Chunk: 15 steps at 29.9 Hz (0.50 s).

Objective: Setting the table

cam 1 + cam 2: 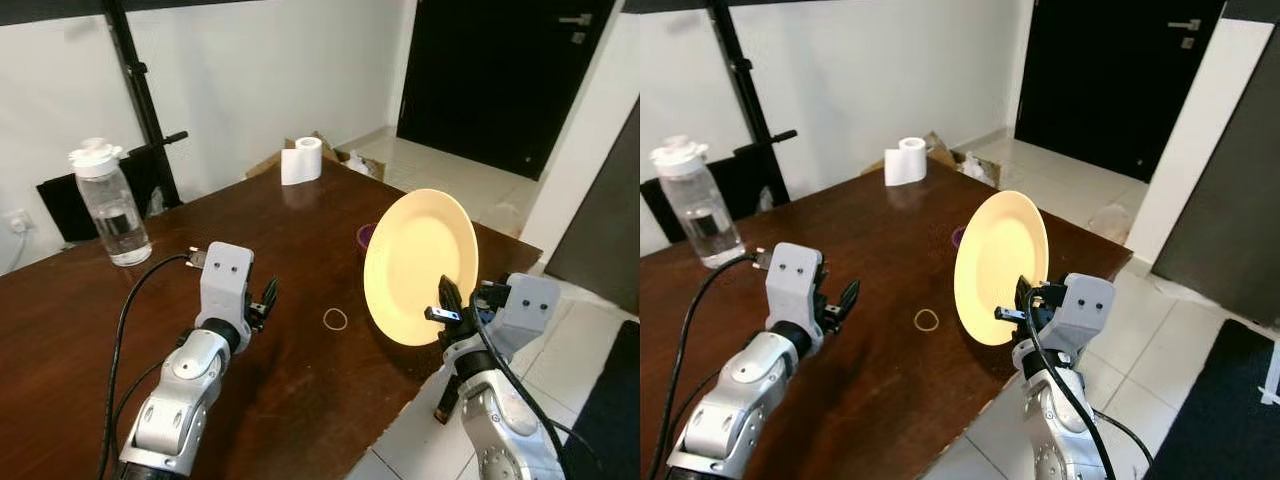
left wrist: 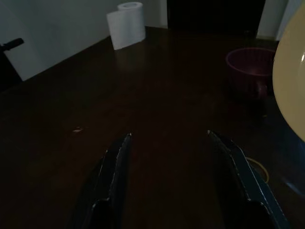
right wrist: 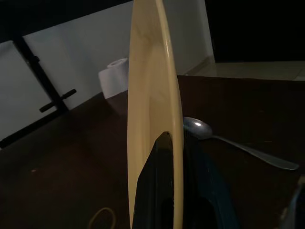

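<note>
Plate (image 1: 417,264), pinched upright by its rim in the right gripper (image 1: 447,310) above the table's (image 1: 300,240) right edge, seems awaiting lay-down, while the left gripper (image 1: 266,300) hovers spread.

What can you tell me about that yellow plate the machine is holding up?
The plate is round, pale yellow and plain, smooth like plastic or glazed ceramic, with a shallow raised rim. It stands nearly on edge in the air above the right side of the dark wooden table, its face turned toward the robot. The right gripper pinches its lower rim; nothing else touches it.
</note>
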{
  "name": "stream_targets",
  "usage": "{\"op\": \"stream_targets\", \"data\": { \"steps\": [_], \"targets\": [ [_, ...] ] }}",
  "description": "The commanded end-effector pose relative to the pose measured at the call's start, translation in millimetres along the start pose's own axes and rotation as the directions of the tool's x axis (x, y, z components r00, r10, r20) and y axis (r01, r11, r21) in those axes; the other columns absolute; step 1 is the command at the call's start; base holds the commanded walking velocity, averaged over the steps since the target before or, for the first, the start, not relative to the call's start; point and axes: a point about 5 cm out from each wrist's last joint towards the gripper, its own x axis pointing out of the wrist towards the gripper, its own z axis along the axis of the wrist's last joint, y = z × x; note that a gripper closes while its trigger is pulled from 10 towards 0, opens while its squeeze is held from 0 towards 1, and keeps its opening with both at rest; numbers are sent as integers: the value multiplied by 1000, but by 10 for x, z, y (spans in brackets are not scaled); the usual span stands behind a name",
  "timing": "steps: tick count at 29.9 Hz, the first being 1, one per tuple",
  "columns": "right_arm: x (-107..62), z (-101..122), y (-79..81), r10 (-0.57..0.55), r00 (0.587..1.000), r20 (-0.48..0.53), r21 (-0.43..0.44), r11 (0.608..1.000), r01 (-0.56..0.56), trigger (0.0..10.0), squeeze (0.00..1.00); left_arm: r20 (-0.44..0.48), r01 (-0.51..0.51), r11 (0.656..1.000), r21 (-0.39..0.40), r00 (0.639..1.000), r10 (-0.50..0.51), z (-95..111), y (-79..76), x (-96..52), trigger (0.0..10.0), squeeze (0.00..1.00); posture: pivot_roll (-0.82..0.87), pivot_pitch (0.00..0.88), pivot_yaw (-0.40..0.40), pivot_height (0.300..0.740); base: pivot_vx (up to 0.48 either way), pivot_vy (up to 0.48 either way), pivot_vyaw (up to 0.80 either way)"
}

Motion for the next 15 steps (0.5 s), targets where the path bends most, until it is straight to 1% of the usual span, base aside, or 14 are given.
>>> {"op": "stream_targets", "data": {
  "steps": [1,2,5,10,14,15],
  "targets": [
    [-21,-15,6,3,1000,-5,-6,1000,-3,10000,0,-8,1,1000,5,1000,-1,-33,-3,-6,10000,0,-83,8,96,740,0,0,0],
    [-20,-12,8,4,1000,-4,-8,1000,-4,10000,0,-5,-1,1000,6,1000,1,-30,-3,-4,10000,0,-84,9,97,740,0,0,0],
    [-18,-5,11,6,1000,-1,-10,1000,-6,10000,0,1,-2,1000,10,1000,2,-24,-4,-1,10000,0,-84,10,98,740,0,-260,0],
    [-18,-2,9,7,1000,0,-11,1000,-7,10000,0,9,-7,1000,12,1000,7,-16,-3,2,10000,0,-85,11,97,740,0,-389,0],
    [-23,-8,13,8,1000,-2,-11,1000,-8,10000,0,13,-5,1000,7,1000,5,-7,-8,0,10000,0,-83,13,97,740,249,-263,0],
    [-24,-10,14,8,1000,-3,-11,1000,-8,10000,0,15,-4,1000,-6,1000,4,-4,-11,-1,10000,0,-83,13,97,740,0,0,0]
  ]
}}
